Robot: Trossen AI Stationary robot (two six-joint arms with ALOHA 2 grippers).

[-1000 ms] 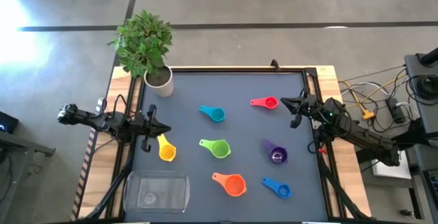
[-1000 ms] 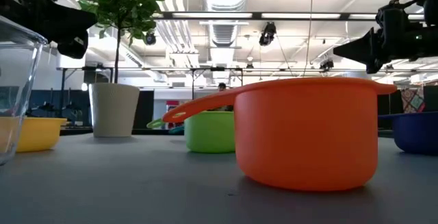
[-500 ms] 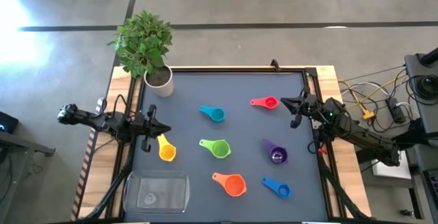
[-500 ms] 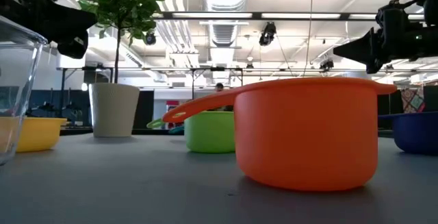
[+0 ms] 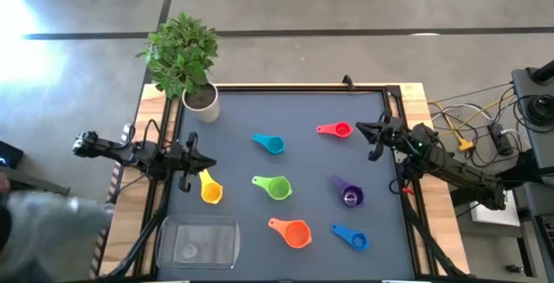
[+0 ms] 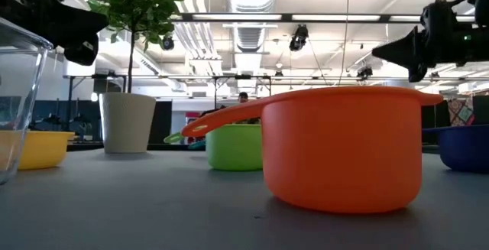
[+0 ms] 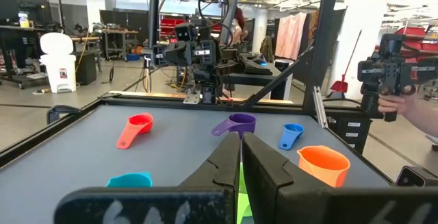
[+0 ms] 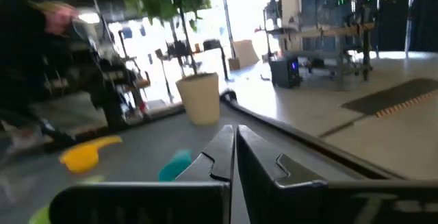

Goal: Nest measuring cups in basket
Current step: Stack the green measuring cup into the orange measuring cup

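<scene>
While both grippers, left gripper point(image 5: 210, 164) and right gripper point(image 5: 359, 127), wait with fingers closed and empty, I see seven measuring cups point(image 5: 278, 187) scattered mid-counter, basket point(image 5: 197, 242) at near-left corner. Light, stiff, probably slippery; I would pinch handles.

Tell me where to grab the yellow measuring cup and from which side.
Grip the yellow measuring cup by its short flat handle, coming straight down from above. The cup sits upright, its handle pointing toward the shut left gripper and lying clear of the basket, so that arm looks best placed, once opened.
</scene>
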